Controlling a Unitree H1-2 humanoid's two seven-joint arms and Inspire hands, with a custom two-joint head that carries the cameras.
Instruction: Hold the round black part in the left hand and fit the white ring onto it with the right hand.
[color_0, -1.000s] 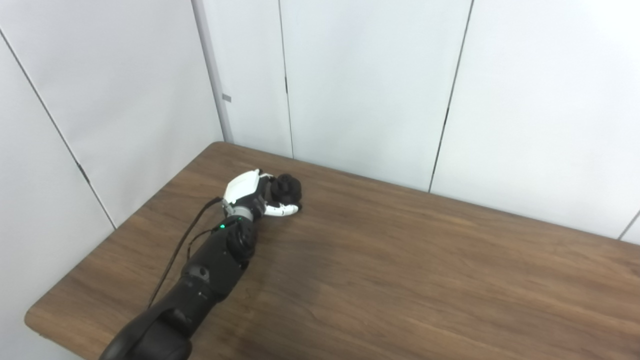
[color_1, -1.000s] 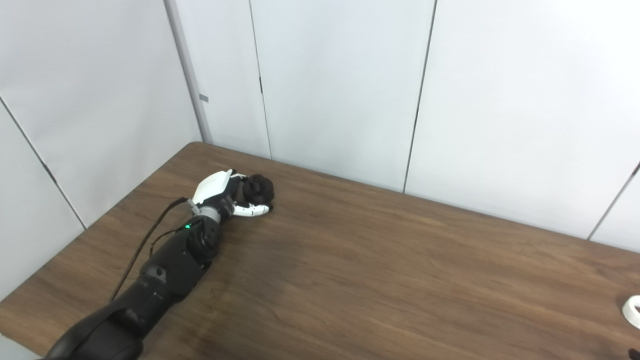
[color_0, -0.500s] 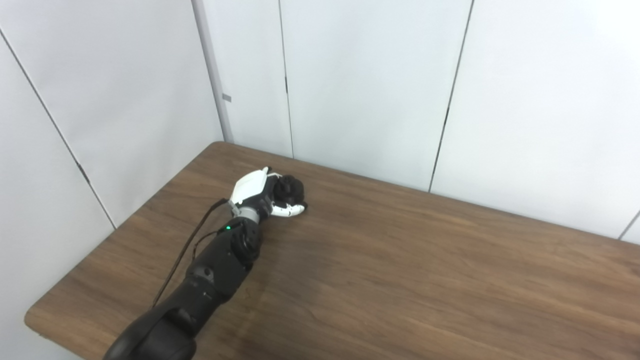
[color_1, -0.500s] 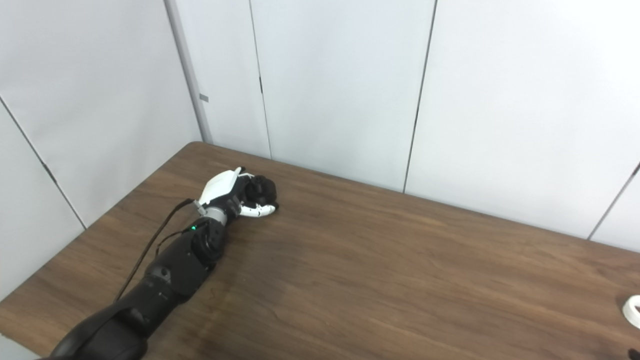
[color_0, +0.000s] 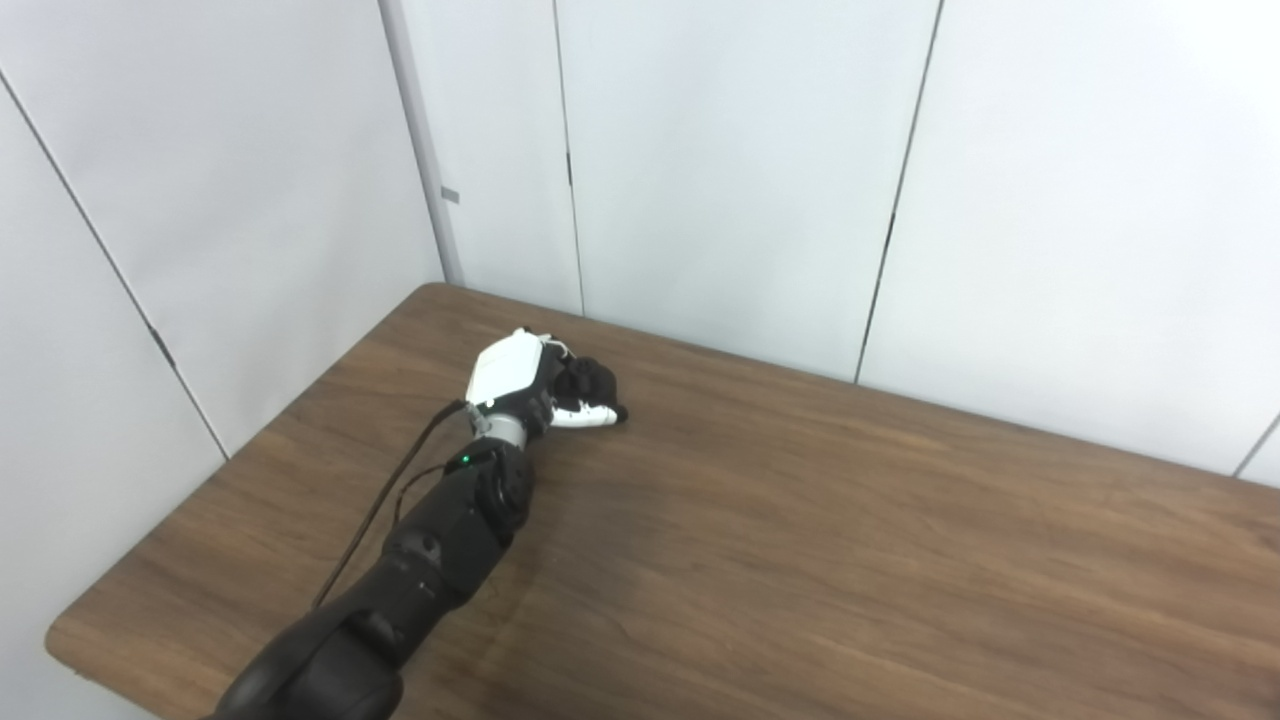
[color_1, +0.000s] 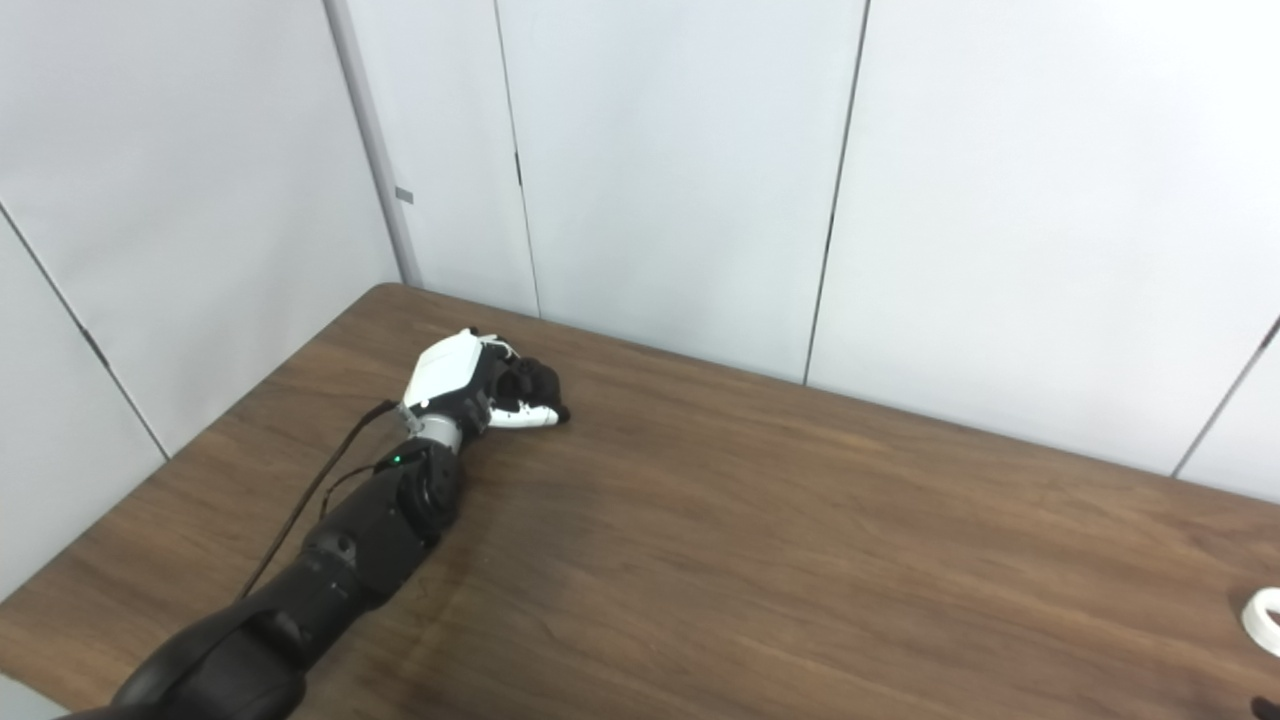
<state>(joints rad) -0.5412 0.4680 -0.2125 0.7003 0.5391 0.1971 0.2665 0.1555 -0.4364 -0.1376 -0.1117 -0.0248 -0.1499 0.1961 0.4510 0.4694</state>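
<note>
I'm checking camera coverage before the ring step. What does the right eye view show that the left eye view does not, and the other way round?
Only the right eye view shows the white ring, lying on the table at the far right edge of the picture, partly cut off. Only the left eye view shows the table's near left corner. Both show the left hand closed around the round black part near the table's far left end, the brown table and the white wall panels. Of the right hand, only a black fingertip shows, at the bottom right corner of the right eye view.

Left hand (color_0: 530, 385) lay low on the brown wooden table (color_0: 800, 560) near its far left corner, fingers curled around the round black part (color_0: 592, 381), white wall panels (color_0: 740, 170) stood behind
</note>
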